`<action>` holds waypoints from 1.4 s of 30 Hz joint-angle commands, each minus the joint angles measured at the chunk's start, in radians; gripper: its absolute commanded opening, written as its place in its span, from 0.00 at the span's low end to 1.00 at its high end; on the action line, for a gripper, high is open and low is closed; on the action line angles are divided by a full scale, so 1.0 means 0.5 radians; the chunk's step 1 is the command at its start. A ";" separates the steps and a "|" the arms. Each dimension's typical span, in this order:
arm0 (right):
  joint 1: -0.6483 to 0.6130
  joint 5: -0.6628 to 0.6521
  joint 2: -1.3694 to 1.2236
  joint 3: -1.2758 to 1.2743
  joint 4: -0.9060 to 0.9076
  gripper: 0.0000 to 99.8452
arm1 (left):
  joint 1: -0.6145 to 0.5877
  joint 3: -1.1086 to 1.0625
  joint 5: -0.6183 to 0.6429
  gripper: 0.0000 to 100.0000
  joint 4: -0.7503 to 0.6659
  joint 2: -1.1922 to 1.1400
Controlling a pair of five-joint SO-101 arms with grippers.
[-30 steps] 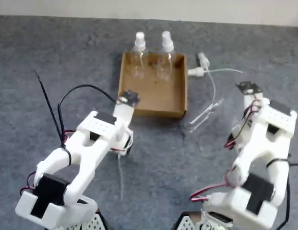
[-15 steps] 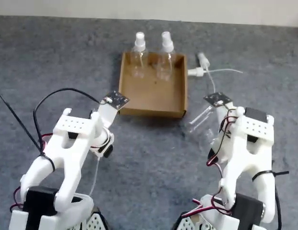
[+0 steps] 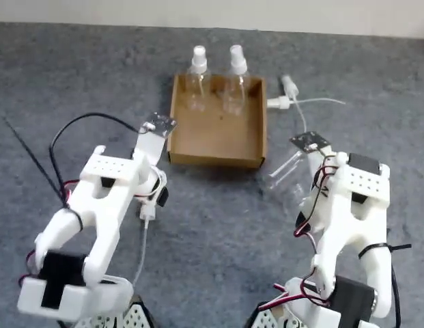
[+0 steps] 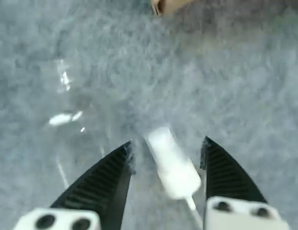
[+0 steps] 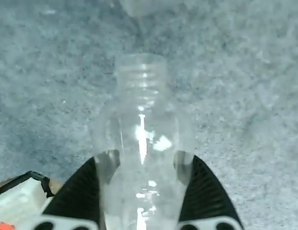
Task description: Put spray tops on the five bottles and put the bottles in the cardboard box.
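High view: the cardboard box [image 3: 217, 161] sits at the far middle of the grey surface [image 3: 75, 82]. 2 capped bottles [image 3: 198, 85] stand inside along its far wall. Loose spray tops [image 3: 287, 87] lie just beside the box on the robot's right. An uncapped clear bottle [image 3: 283, 179] is held on the right, near the box's front right corner. A spray top [image 3: 146, 210] is on the left, near the front left corner, and its dip tube [image 3: 139, 250] trails back toward the arm bases. Left wrist view: the left end effector [image 4: 166, 143] has the spray top between its jaws, open wider than the head. A gap shows on each side, so I judge the top is not held. Right wrist view: the right end effector [image 5: 145, 160] is clamped on the bottle's body, 1 jaw on each side below the shoulder. The threaded neck [image 5: 140, 69] is free and open. Handling, judged: the bottle is empty thin plastic, so very light and slick, and likely to dent or pop out under a hard squeeze. A mid-body grip with the neck clear suits it. The spray top has a stiff small head but a thin, whippy tube. Take it by the head or collar, never the tube, and feed the tube into the neck first.
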State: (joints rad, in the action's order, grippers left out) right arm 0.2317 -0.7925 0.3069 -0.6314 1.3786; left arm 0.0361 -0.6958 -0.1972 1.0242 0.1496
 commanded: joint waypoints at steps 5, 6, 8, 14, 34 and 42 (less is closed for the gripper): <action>-0.026 -0.009 0.091 0.014 0.035 0.00 | -0.017 0.158 0.015 0.11 -0.025 -0.364; -0.029 -0.009 0.091 0.014 0.041 0.00 | -0.017 0.158 0.015 0.09 -0.025 -0.379; -0.078 -0.009 0.094 0.017 0.041 0.00 | -0.020 0.167 0.015 0.04 -0.025 -0.358; -0.468 0.313 0.094 0.106 0.014 0.00 | -0.023 0.173 0.021 0.00 0.009 -0.002; -1.883 1.022 0.226 0.342 -0.677 0.00 | -0.443 0.701 0.371 0.00 0.491 1.821; -2.055 1.034 0.809 -0.367 -1.263 0.00 | -0.453 0.698 0.641 0.00 0.491 2.021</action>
State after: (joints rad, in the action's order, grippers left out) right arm -0.7610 -0.2846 0.5907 -0.7281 0.8600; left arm -0.1849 -0.3859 0.0407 1.2681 1.1454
